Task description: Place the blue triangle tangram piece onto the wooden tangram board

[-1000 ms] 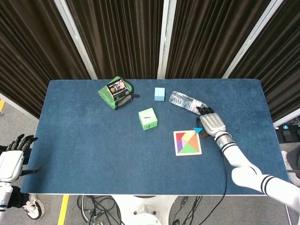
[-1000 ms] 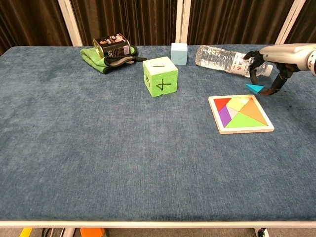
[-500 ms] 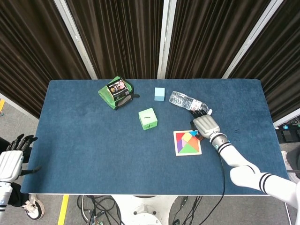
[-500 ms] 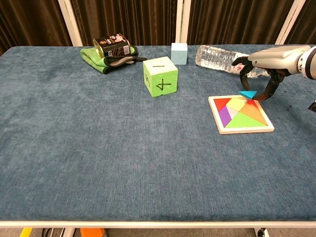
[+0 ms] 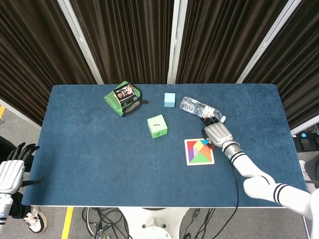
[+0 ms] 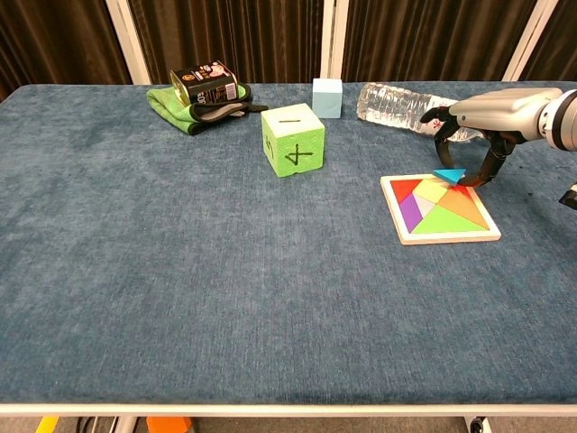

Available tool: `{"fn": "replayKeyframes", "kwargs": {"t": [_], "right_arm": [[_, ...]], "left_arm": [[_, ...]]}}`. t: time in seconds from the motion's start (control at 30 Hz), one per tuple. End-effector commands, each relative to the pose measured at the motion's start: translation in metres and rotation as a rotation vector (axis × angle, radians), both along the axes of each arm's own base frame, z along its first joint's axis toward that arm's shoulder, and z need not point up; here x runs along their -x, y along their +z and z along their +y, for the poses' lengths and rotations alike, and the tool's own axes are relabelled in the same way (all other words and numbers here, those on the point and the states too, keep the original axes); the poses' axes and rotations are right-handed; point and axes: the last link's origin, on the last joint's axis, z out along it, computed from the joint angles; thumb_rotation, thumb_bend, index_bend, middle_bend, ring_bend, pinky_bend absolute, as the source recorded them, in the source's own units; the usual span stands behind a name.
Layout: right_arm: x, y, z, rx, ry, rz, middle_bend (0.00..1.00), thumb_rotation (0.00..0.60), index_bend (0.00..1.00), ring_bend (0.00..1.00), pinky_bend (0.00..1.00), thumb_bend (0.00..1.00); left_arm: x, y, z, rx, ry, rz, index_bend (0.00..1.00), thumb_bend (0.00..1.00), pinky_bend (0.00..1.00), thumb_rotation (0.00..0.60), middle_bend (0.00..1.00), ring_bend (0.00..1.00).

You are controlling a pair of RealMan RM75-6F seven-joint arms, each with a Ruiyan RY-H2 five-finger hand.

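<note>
Blue felt table [image 6: 180, 271], right hand [image 6: 478, 117] with blue triangle [image 6: 448, 174] over tangram board [image 6: 451, 236].

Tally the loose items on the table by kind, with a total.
Cubes: 2 — green cube, light blue cube
Bottles: 1 — plastic bottle
Cans: 1 — can
Cloths: 1 — green cloth
Tangram boards: 1 — wooden tangram board
Tangram pieces held above it: 1 — blue triangle, in right hand
Total: 7

Sitting on the table [image 6: 135, 271]: two cubes [image 6: 293, 139] [image 6: 327, 97], one bottle [image 6: 397, 105], one can [image 6: 206, 85], one cloth [image 6: 171, 102], one puzzle board [image 6: 440, 209]; in the right hand: one blue triangle [image 6: 448, 174].
</note>
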Motion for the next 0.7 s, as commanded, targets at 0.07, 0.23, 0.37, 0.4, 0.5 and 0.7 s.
{"fn": "replayKeyframes", "kwargs": {"t": [0.07, 0.23, 0.37, 0.4, 0.5, 0.7], "right_arm": [[-0.0001, -0.0011, -0.0005, -0.003, -0.001, 0.001, 0.02, 0.6, 0.61, 0.0, 0.0, 0.25], [-0.0002, -0.0031, -0.0002, -0.01, -0.006, -0.001, 0.03, 0.6, 0.6, 0.0, 0.0, 0.25], [0.0003, -0.0047, 0.0004, -0.014, -0.009, 0.0, 0.03, 0.6, 0.6, 0.0, 0.0, 0.25], [0.0004, -0.0048, 0.0003, -0.014, -0.01, 0.001, 0.03, 0.6, 0.6, 0.0, 0.0, 0.25], [0.0001, -0.0046, -0.0001, -0.012, -0.01, -0.001, 0.03, 0.6, 0.59, 0.0, 0.0, 0.25], [0.0001, -0.0058, 0.0001, -0.015, -0.012, 0.001, 0.02, 0.6, 0.48, 0.0, 0.0, 0.25]], "left_arm": [[0.0001, -0.0005, 0.0003, 0.003, 0.0, -0.001, 0.16, 0.07, 0.14, 0.6, 0.11, 0.0], [0.0006, -0.0001, 0.0, 0.0, 0.001, -0.002, 0.16, 0.07, 0.14, 0.6, 0.11, 0.0], [0.0019, 0.0004, -0.0007, 0.0, 0.005, -0.002, 0.16, 0.07, 0.14, 0.6, 0.11, 0.0], [0.0022, 0.0005, -0.0009, -0.001, 0.005, -0.002, 0.16, 0.07, 0.14, 0.6, 0.11, 0.0], [0.0028, 0.0007, -0.001, -0.002, 0.006, -0.002, 0.16, 0.07, 0.14, 0.6, 0.11, 0.0], [0.003, 0.0001, -0.0006, 0.0, 0.006, -0.001, 0.16, 0.07, 0.14, 0.6, 0.11, 0.0]]}}
